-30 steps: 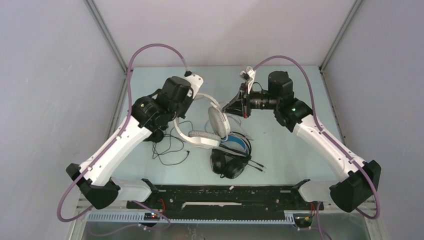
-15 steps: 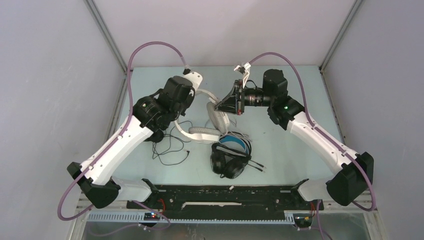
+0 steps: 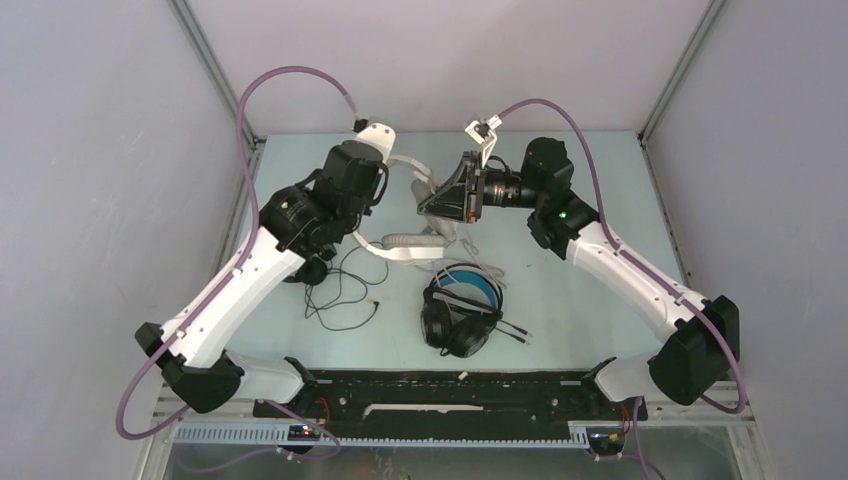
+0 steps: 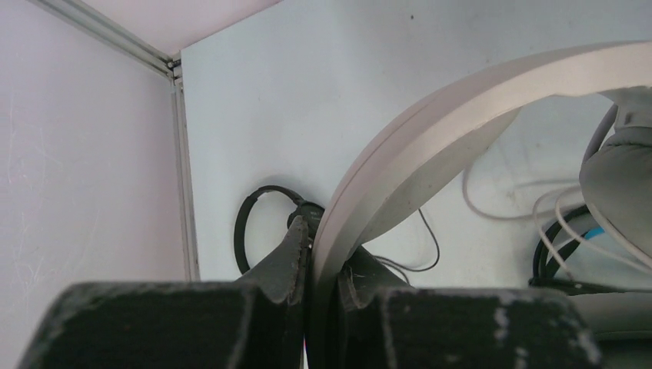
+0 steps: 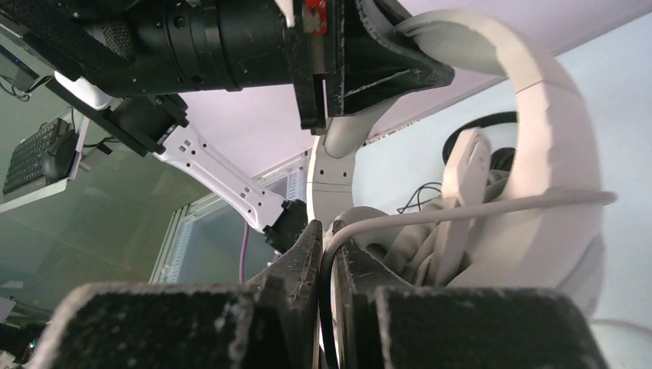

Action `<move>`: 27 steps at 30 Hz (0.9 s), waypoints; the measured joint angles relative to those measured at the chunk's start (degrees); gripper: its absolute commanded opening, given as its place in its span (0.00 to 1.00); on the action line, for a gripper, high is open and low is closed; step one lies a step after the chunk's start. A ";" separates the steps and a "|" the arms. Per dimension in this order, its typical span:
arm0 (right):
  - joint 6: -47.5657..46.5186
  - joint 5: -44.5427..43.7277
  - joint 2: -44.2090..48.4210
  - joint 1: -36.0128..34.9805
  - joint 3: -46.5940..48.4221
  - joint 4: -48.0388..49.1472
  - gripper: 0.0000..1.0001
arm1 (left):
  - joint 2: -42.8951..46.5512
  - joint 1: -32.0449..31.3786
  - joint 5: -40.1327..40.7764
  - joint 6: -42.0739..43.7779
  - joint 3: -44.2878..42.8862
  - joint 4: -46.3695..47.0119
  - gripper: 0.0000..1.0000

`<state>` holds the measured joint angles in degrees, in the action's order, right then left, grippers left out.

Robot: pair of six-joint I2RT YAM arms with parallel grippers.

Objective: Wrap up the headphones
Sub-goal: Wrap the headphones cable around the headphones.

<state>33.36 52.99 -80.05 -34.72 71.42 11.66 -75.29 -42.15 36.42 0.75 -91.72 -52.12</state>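
The big white-grey headphones point(image 3: 404, 244) hang lifted over the table's middle. My left gripper point(image 3: 397, 168) is shut on their headband point(image 4: 430, 131), its jaws point(image 4: 323, 247) pinching the band edge. My right gripper point(image 3: 438, 203) is shut on their white cord point(image 5: 477, 209), which runs out from between its fingertips point(image 5: 327, 234) across the headband point(image 5: 550, 108). The bulky black pair with blue-lined headband point(image 3: 461, 306) lies on the table near the front. The small thin black pair point(image 3: 314, 271) lies under my left arm, also in the left wrist view point(image 4: 247, 227).
A thin black cord point(image 3: 342, 303) sprawls on the table left of the bulky black pair. A short black plug lead point(image 3: 512, 331) sticks out to its right. Enclosure walls close in the table on the left, right and back.
Both grippers have moved toward the back of the table. The white headphones have risen off the table with them, and my right gripper has swung left with the cord.
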 measured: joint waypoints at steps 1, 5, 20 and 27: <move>0.57 -0.02 -0.04 -0.17 0.00 0.98 0.11 | -0.28 0.00 0.52 -0.48 -0.76 0.28 0.00; 1.20 -0.35 -0.11 -0.98 0.02 3.37 0.11 | -1.60 0.57 1.33 -2.49 -3.74 0.39 0.00; -7.39 -6.12 -0.11 -5.46 0.59 1.22 0.12 | -4.83 3.98 5.01 -10.69 -7.82 1.70 0.00; -11.85 -10.58 -0.11 -7.63 0.72 1.25 0.00 | -4.02 4.52 5.51 -12.24 -6.19 7.28 0.00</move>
<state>21.52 42.41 -80.16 -42.35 72.14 12.91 -79.31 -37.63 41.93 -11.49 -97.91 -44.84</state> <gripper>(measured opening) 0.026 0.144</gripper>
